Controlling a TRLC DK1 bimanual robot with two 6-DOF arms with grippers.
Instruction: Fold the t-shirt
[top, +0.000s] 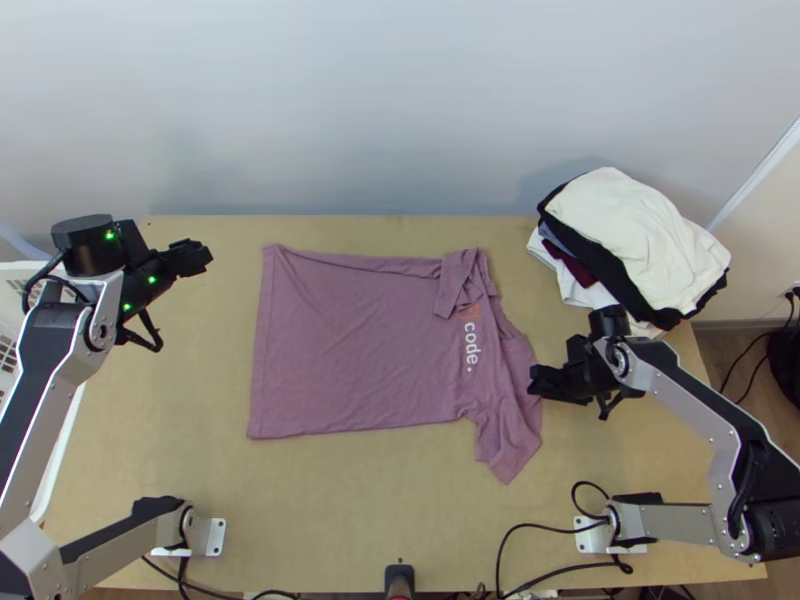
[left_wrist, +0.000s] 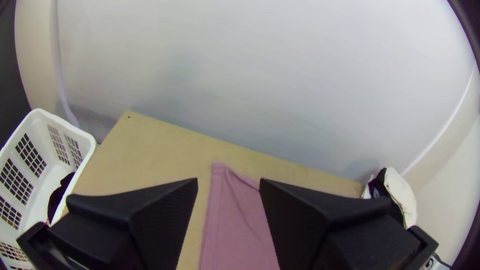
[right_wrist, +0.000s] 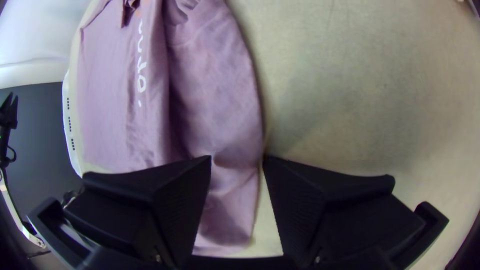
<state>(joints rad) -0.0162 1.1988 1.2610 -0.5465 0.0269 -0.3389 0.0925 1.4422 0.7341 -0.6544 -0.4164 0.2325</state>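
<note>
Light wooden table (top: 330, 510), pale wall (top: 400, 100) behind. At the far right corner, a stack of folded clothes (top: 640, 240): cream on top, black and dark red beneath, white at the bottom. Near that stack, the right arm (top: 690, 395), angled in over the table. Beside the left edge, a white basket (left_wrist: 92, 142) with dark cloth (left_wrist: 59, 195) inside. Along the near edge, loose black cables (top: 545, 528).

Mid-table, one mauve t-shirt (top: 350, 340): body spread, hem to the left, far sleeve bunched over the chest, near sleeve loose and wrinkled.

Left gripper (top: 207, 255): above the far left of the table, fingers closed, well clear of the shirt. Right gripper (top: 536, 382): at the collar-end edge; contact with the cloth impossible to tell.

Partly hidden: basket, behind the left arm (top: 45, 390) and cut off by the top view's edge; a bit of shirt edge, under the right gripper. Hard to make out: basket contents; layers beneath the bunched sleeve.
</note>
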